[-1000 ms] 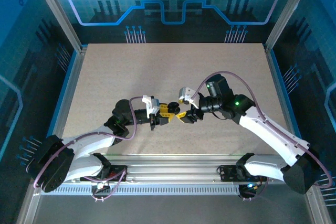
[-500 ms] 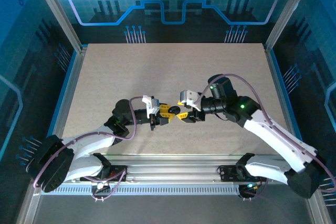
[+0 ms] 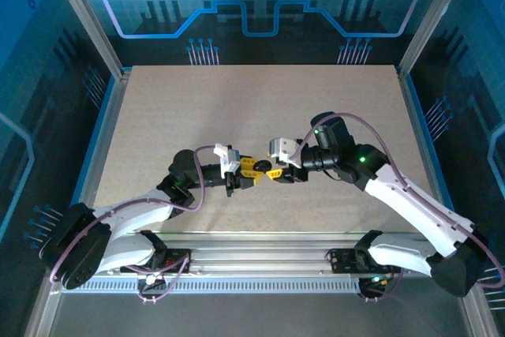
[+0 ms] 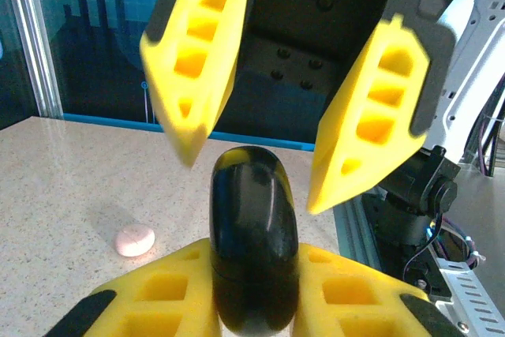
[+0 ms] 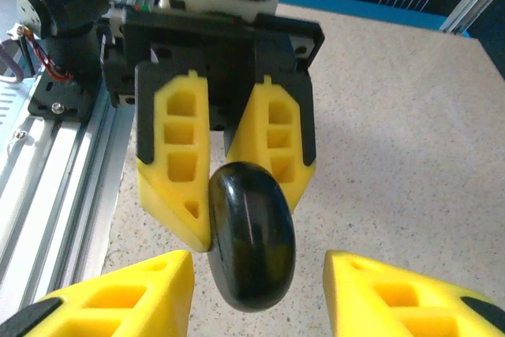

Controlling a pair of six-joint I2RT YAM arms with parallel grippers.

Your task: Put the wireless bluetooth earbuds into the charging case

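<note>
one black oval capsule [image 4: 252,250] clamped in left claw [image 5: 246,211], right claw [image 4: 254,175] open astride it, one pale-pink puck [image 4: 134,241] on table [image 4: 63,171]

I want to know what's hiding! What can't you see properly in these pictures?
- Black oval thing: lower end hidden between the fingers of the left pincer, left wrist view.
- Pink round puck: too small for detail, left wrist view.
- Right pincer: fingers cut off by the bottom edge, right wrist view.
</note>
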